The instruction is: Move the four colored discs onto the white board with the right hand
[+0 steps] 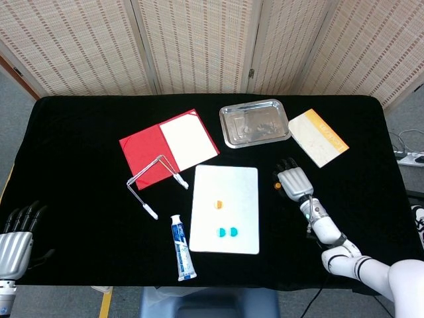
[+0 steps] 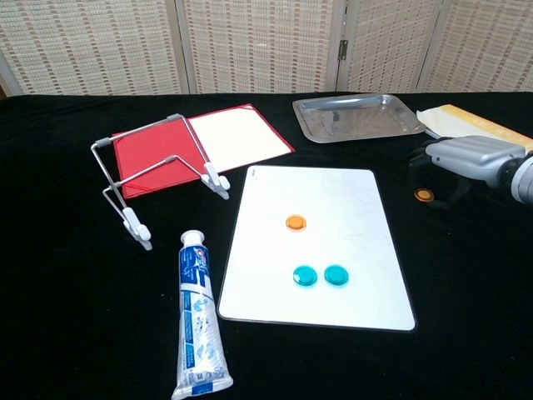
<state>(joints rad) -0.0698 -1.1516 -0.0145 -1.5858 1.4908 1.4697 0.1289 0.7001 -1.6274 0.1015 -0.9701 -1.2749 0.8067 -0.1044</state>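
The white board [image 1: 228,182] [image 2: 350,217] lies in the middle of the black table. On it sit one orange disc [image 1: 218,205] [image 2: 295,222] and two teal discs [image 1: 227,232] [image 2: 306,277] side by side. A second orange disc [image 1: 277,186] [image 2: 425,195] lies on the cloth to the right of the board. My right hand [image 1: 293,180] [image 2: 466,158] hangs low over it, palm down, with fingers on one side and the thumb on the other, apart from the disc. My left hand [image 1: 14,242] hovers over the table's front left, fingers apart and empty.
A metal tray [image 1: 255,123] [image 2: 354,117] stands behind the board, with a yellow booklet [image 1: 318,137] to its right, just behind my right hand. A red folder [image 1: 169,147], a wire stand [image 1: 154,179] and a toothpaste tube [image 1: 181,248] lie left of the board.
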